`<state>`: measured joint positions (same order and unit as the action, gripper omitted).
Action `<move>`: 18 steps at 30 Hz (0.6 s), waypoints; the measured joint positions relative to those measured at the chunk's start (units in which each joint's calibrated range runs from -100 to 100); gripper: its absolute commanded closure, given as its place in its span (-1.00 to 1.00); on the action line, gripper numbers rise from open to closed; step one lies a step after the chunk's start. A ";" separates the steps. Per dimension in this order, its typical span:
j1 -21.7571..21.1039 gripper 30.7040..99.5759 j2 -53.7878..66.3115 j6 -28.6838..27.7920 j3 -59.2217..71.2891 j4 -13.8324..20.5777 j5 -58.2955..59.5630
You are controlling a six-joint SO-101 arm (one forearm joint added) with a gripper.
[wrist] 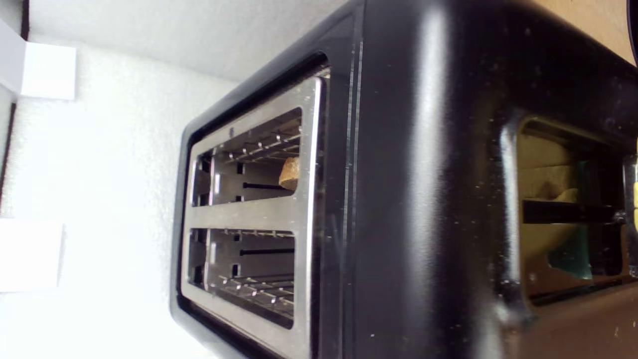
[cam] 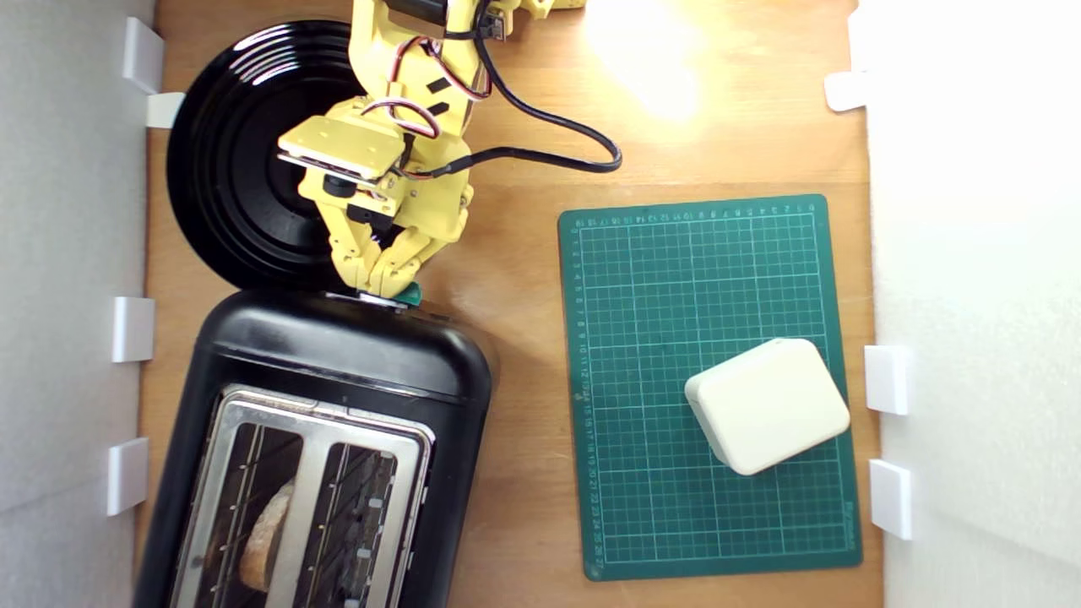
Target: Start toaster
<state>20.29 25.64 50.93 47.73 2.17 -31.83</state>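
The hand [cam: 387, 283] sits at the end face of the toaster [cam: 338, 363], its yellow fingers drawn to a narrow point right over the small teal lever [cam: 411, 294]. In the exterior view the fingertips appear to touch the lever's top, but I cannot tell whether they pinch it or only press on it; nothing else is held. The wrist view looks along the glossy black body, with the lever showing only as a teal reflection in the end panel [wrist: 570, 209].

The toaster stands on the wooden tabletop [cam: 524, 279] toward the exterior view's lower left, just beside the round black plate [cam: 236, 160] that the arm reaches across. Its silver top [wrist: 249, 217] carries two slots, and a slice of bread [cam: 266, 532] sits low in the one on the exterior view's left; the other slot looks empty.

The risks, as I judge them: the lever is small and the fingertips meet it near its edge, so a downward push could slide off and strike the casing. A push that is not straight down could shove or tip the toaster rather than latch it. Stopping short would leave it unlatched, so the bread would not start toasting.

Farther off, a green cutting mat [cam: 659, 279] lies on the exterior view's right with a white rounded box [cam: 767, 405] on it, well apart from the work
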 measured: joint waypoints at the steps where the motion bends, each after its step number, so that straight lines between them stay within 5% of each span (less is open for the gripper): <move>1: -0.27 0.98 -0.50 0.00 1.20 0.10 1.02; 18: -1.08 0.98 -3.42 -0.05 4.08 0.00 2.89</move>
<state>19.20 22.22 50.88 51.81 2.17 -28.94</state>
